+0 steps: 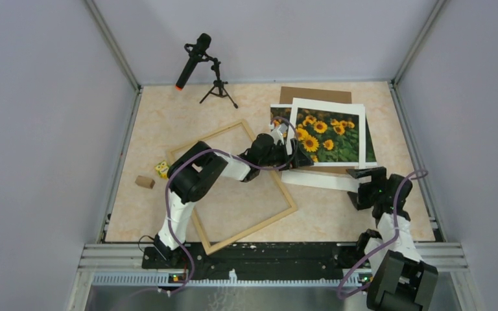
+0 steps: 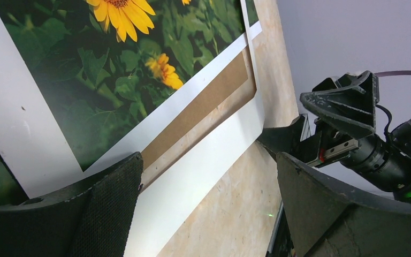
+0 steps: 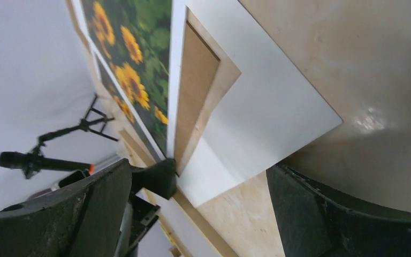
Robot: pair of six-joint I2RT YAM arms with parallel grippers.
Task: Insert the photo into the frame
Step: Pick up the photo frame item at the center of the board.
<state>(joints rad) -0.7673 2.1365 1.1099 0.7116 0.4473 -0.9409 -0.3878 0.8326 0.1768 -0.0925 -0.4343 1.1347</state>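
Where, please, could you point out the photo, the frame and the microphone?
photo [image 1: 331, 136]: top view, on the middle of the sunflower print.
frame [image 1: 253, 228]: top view, on its near wooden rail.
microphone [image 1: 191, 63]: top view, on the middle of its black body.

A black microphone [image 1: 192, 59] with an orange tip stands on a small tripod [image 1: 218, 89] at the far side of the beige worktop [image 1: 181, 116]. Near the left edge lie a brown block [image 1: 144, 182] and a yellow cube [image 1: 162, 169], close together. On the right, a white mat [image 1: 324, 181] overlies a brown board [image 1: 314, 94].
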